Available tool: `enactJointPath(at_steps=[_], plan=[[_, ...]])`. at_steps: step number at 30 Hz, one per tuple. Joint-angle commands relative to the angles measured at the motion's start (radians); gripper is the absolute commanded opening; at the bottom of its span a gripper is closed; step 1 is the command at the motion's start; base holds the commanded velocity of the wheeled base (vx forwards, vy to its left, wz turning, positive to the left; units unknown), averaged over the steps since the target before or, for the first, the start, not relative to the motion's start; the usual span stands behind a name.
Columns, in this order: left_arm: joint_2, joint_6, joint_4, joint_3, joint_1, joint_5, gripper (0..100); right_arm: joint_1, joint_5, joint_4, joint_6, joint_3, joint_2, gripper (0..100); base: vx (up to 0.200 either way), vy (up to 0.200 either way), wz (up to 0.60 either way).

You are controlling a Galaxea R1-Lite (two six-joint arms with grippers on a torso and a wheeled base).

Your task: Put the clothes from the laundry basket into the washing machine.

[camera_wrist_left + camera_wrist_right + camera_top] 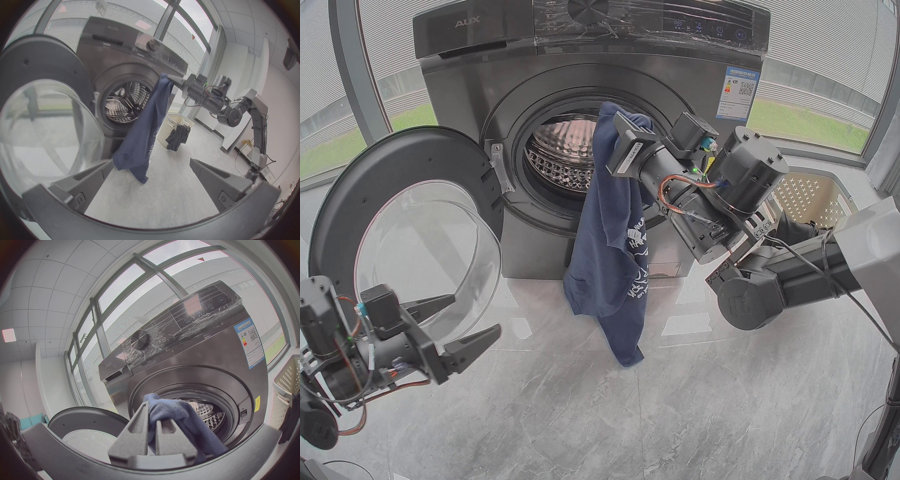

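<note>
One navy shirt (610, 250), pinched at its top in the right hand (154, 416), hanging before the open mouth of the washing machine (475, 75), left hand (476, 314) spread wide, empty, near left.

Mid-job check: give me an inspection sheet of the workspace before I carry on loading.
Surface: grey tiled floor, bare around the machine.
Job's things: washing machine with its door swung wide open and its drum showing no clothes; navy T-shirt hanging in front of the opening, not yet inside; laundry basket to the machine's right, with a dark garment draped over its rim.
Clutter: nothing seen.
Grippers: right gripper shut on the T-shirt's top, at the opening; left gripper open, empty, low beside the door.
Cables: orange wire looped at the right wrist, clear of the cloth.
Surroundings: windows behind the machine.
</note>
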Motion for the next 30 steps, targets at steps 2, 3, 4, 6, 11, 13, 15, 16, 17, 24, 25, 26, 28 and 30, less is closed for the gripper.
enactJointPath(at_steps=[2,3,4,6,11,13,15,16,17,24,25,26,28,30], plan=[[0.542,-0.028,-0.264,-0.163,-0.194,0.042,100,0.019,-0.021,0.007,0.005,-0.102,0.054,0,0.000,0.000,0.00],[0.553,-0.027,-0.261,-0.174,-0.198,0.042,100,0.022,-0.021,0.009,0.005,-0.108,0.054,0,0.000,0.000,0.00],[0.568,-0.027,-0.258,-0.185,-0.201,0.042,100,0.022,-0.023,0.009,0.006,-0.113,0.055,0,0.000,0.000,0.00],[0.599,-0.025,-0.257,-0.204,-0.203,0.040,100,0.025,-0.034,0.009,0.005,-0.113,0.061,0,0.000,0.000,0.00],[0.696,-0.024,-0.273,-0.264,-0.209,0.030,100,0.031,-0.049,0.003,0.005,-0.113,0.086,0,0.000,0.000,0.00],[0.722,-0.024,-0.275,-0.293,-0.220,0.030,100,0.031,-0.049,0.000,0.005,-0.113,0.098,0,0.000,0.000,0.00],[0.745,-0.025,-0.273,-0.323,-0.223,0.030,100,0.031,-0.051,-0.005,0.006,-0.113,0.104,0,0.000,0.000,0.00],[0.760,-0.027,-0.273,-0.336,-0.226,0.030,100,0.031,-0.051,-0.007,0.006,-0.113,0.104,0,0.000,0.000,0.00],[0.774,-0.027,-0.273,-0.349,-0.229,0.033,100,0.031,-0.051,-0.007,0.006,-0.113,0.104,0,0.000,0.000,0.00],[0.916,-0.064,-0.356,-0.458,-0.252,0.074,100,0.043,-0.051,-0.007,0.008,-0.114,0.098,0,0.000,0.000,0.00],[0.932,-0.065,-0.365,-0.465,-0.256,0.076,100,0.046,-0.051,-0.008,0.008,-0.114,0.098,0,0.000,0.000,0.00],[0.944,-0.067,-0.367,-0.471,-0.261,0.076,100,0.048,-0.052,-0.008,0.008,-0.114,0.097,0,0.000,0.000,0.00],[0.959,-0.068,-0.372,-0.484,-0.267,0.077,100,0.049,-0.052,-0.008,0.008,-0.116,0.097,0,0.000,0.000,0.00],[0.998,-0.068,-0.373,-0.519,-0.276,0.086,100,0.054,-0.058,-0.016,0.008,-0.120,0.095,0,0.000,0.000,0.00]])
